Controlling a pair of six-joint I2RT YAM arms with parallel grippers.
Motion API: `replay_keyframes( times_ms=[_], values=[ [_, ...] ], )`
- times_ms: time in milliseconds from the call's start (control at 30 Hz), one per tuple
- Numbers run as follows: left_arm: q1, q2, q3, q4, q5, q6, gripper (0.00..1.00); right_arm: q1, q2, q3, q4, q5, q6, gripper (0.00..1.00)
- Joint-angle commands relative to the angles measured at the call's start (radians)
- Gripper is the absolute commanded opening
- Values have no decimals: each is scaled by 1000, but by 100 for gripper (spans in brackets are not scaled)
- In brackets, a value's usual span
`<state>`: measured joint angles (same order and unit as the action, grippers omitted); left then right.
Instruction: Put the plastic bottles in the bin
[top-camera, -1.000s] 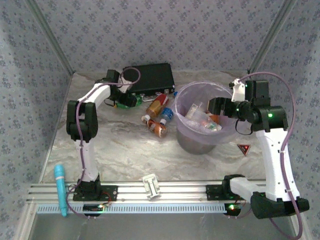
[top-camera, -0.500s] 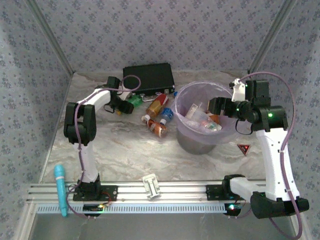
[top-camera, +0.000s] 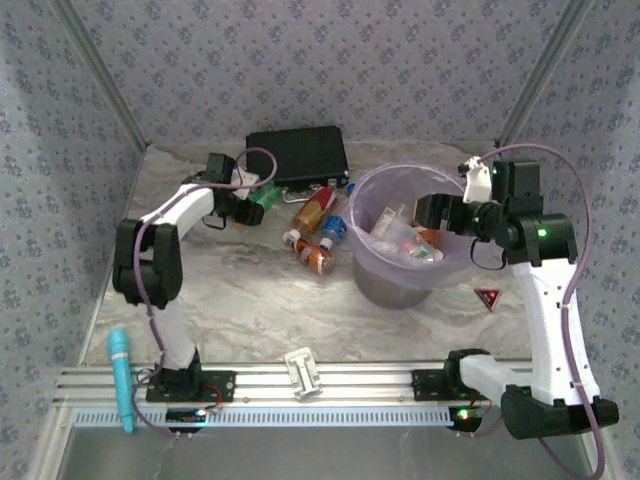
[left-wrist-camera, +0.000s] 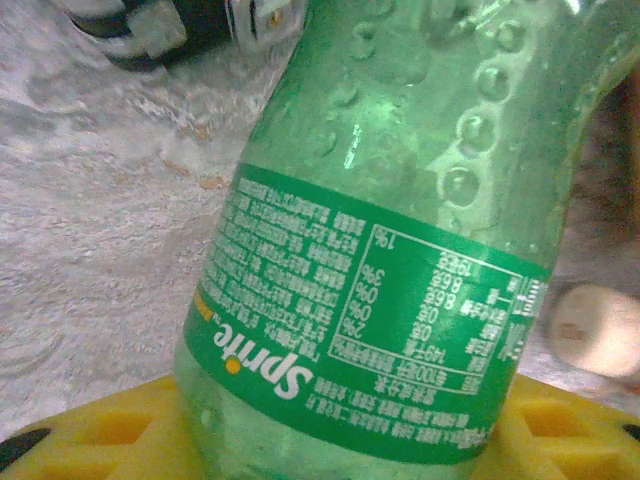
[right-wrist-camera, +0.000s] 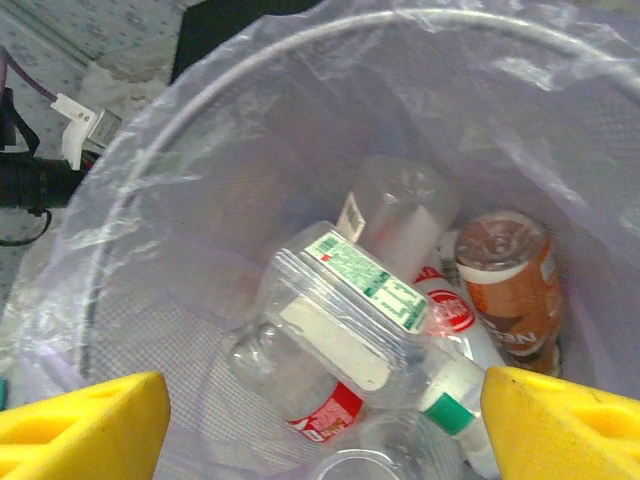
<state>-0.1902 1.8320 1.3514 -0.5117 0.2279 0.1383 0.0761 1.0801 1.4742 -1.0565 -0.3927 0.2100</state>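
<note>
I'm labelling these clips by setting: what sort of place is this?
Probably a lab test cell: wallpapered panels box in a marble-look table; left arm and right arm are bolted to an aluminium rail.

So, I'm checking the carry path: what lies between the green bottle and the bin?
The top view shows about three more bottles lying on the table between the green bottle and the bin.
</note>
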Motion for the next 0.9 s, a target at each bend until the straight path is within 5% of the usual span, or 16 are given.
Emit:
replay_keyframes(
  times_ms=[0, 200, 400, 600, 867],
  values=[
    [0, -143, -62, 79, 54, -81, 55, -6, -14, 17, 64, -107, 40, 83],
    [-4, -362, -215, 197, 139, -212, 54, 21, 6, 38, 182, -195, 97, 83],
    [-77, -543, -310, 306, 227, -368, 53, 170, 89, 98, 308, -173, 126, 82],
    [-240, -636, -321, 341, 148, -482, 51, 312, 230, 205, 365, -125, 122, 84],
    [-347, -711, -380, 500, 128, -608, 46, 415, 422, 324, 412, -130, 142, 91]
  ],
)
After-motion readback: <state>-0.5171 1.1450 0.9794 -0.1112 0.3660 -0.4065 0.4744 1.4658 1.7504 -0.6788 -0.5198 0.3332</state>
